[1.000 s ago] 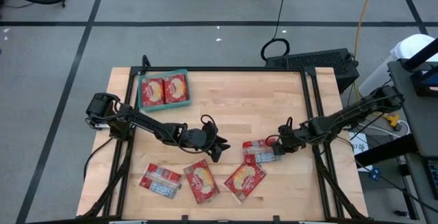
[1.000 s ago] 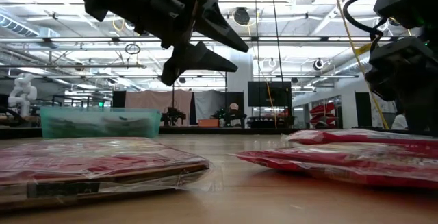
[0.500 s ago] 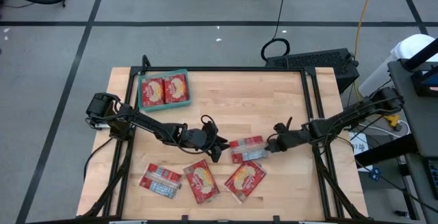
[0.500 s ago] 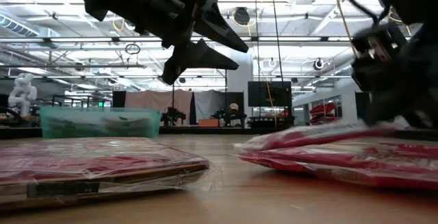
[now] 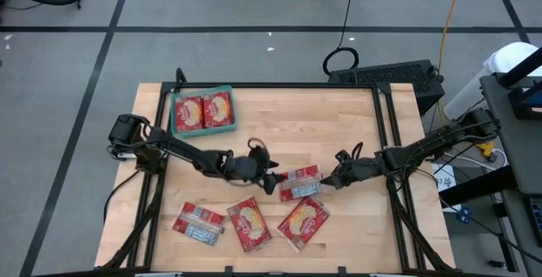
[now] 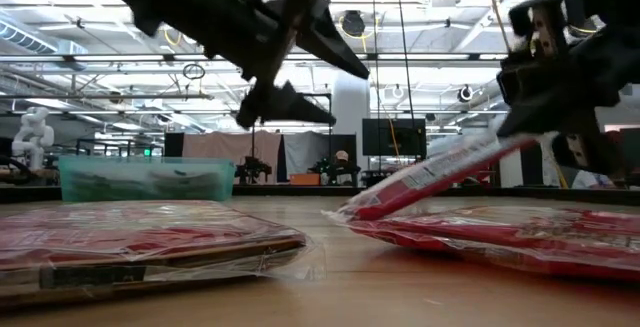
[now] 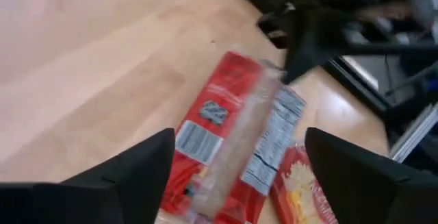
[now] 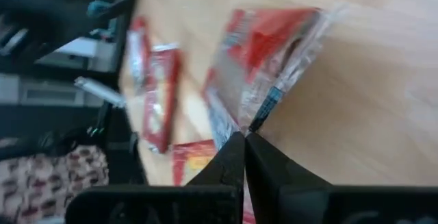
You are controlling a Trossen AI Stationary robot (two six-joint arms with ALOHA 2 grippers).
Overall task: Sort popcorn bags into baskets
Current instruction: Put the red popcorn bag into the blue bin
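High view shows us mid-handover near the table's middle: our right gripper [image 5: 329, 180] is pinched tight on the edge of one popcorn bag [image 5: 300, 184], holding it out toward our left gripper [image 5: 273, 182], whose fingers stand spread wide just beside the bag's other end. In the low view the bag [image 6: 440, 172] hangs tilted, its far corner dipping onto the bags below. We judge the pinch thin; it bites only the plastic seam, so the packet could slip or twist before we close on it. If our left fingers close early or off line, we could crumple the film or shove the bag away. Releasing too soon would drop it onto the three loose bags [image 5: 250, 224] near the front edge. The teal basket [image 5: 203, 130], already holding two bags, sits well apart at the far left corner.
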